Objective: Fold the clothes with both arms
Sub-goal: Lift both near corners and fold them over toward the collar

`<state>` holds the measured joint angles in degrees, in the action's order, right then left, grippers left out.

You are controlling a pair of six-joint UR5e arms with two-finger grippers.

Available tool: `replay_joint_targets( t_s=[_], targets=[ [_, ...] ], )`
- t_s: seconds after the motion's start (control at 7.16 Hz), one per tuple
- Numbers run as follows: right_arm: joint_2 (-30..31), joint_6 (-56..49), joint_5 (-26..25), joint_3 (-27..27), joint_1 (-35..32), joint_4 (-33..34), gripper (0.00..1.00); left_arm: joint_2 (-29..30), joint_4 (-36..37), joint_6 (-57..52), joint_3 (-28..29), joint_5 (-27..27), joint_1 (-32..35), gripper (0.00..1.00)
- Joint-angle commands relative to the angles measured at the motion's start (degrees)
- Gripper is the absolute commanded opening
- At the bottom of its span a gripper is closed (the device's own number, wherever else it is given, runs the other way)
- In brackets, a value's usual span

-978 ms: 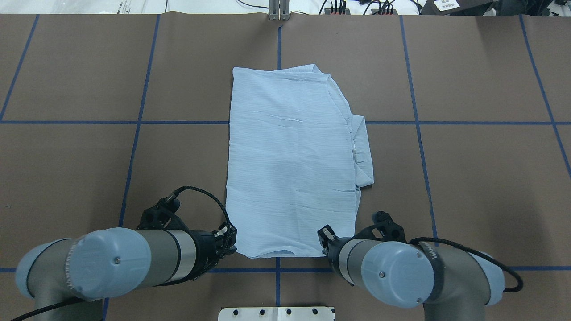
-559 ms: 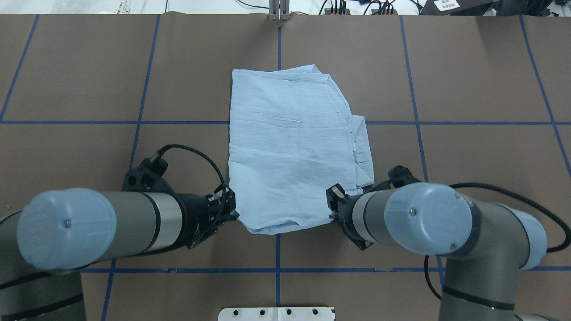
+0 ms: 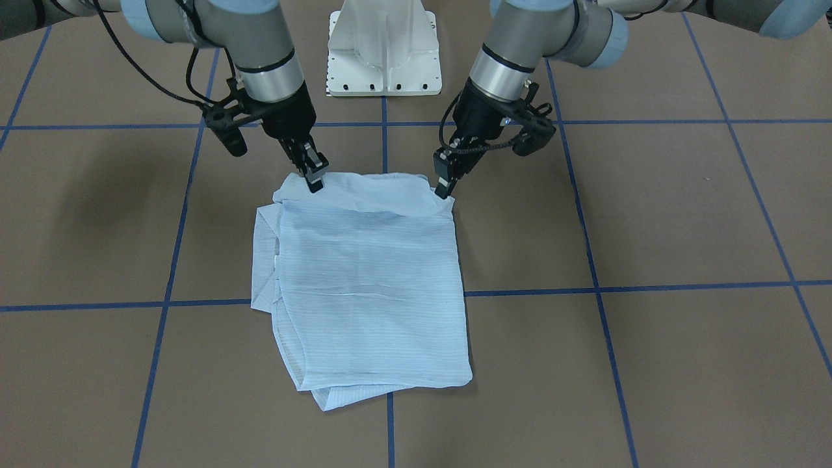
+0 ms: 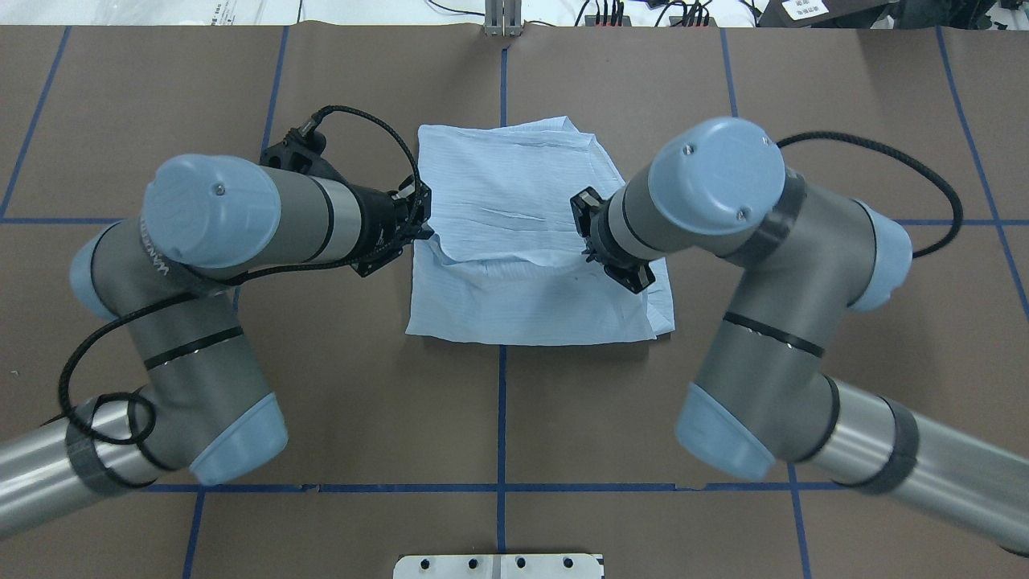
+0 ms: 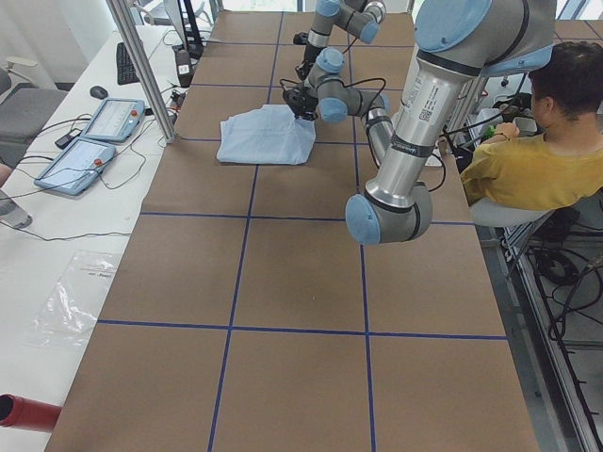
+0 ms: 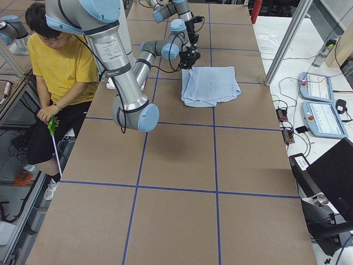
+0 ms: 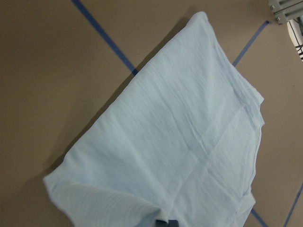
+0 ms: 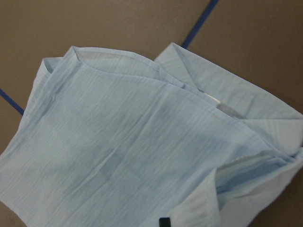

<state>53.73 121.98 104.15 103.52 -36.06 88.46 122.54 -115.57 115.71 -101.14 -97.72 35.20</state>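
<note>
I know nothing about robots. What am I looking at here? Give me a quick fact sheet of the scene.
Garment: light blue striped shirt, partly folded
Surface: brown table with blue grid lines
Left gripper: pinching one corner of the shirt's lifted edge
Right gripper: pinching the other corner
Fold: robot-side edge held up over the shirt's middle, not yet laid down
Bystander: seated person in a yellow top beside the robot

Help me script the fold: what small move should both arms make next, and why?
Probably move the left claw and right claw together toward the far edge of the shirt, lowering as they go. Each pinches a hem corner raised above the garment's middle, so the fold is only half laid.
</note>
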Motion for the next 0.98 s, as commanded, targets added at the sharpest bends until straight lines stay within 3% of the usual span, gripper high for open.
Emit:
replay_joint_targets(
  t_s=[0.0, 0.28, 0.56, 0.7, 0.84],
  targets=[
    [-9.3, -5.4, 7.3, -20.9, -7.3, -8.2, 0.00, 5.2, -13.3, -3.0, 17.4, -0.4, 4.2, 0.00],
    [-13.2, -12.0, 8.3, -29.6, -9.8, -9.3, 0.00, 7.8, -16.5, -4.0, 23.6, -0.3, 5.5, 0.00],
    [-16.3, -12.8, 8.3, -40.5, -10.2, -18.9, 0.00, 8.3, -16.7, -6.7, 25.6, -0.3, 5.6, 0.00],
    [-16.6, -12.9, 8.2, -41.9, -10.2, -19.8, 0.11, 10.4, -18.1, -7.9, 28.9, -0.3, 6.3, 0.00],
    [-17.3, -13.7, 8.1, -44.2, -10.3, -22.0, 0.11, 12.7, -21.7, -9.8, 34.0, -0.3, 7.2, 0.00]
  ],
)
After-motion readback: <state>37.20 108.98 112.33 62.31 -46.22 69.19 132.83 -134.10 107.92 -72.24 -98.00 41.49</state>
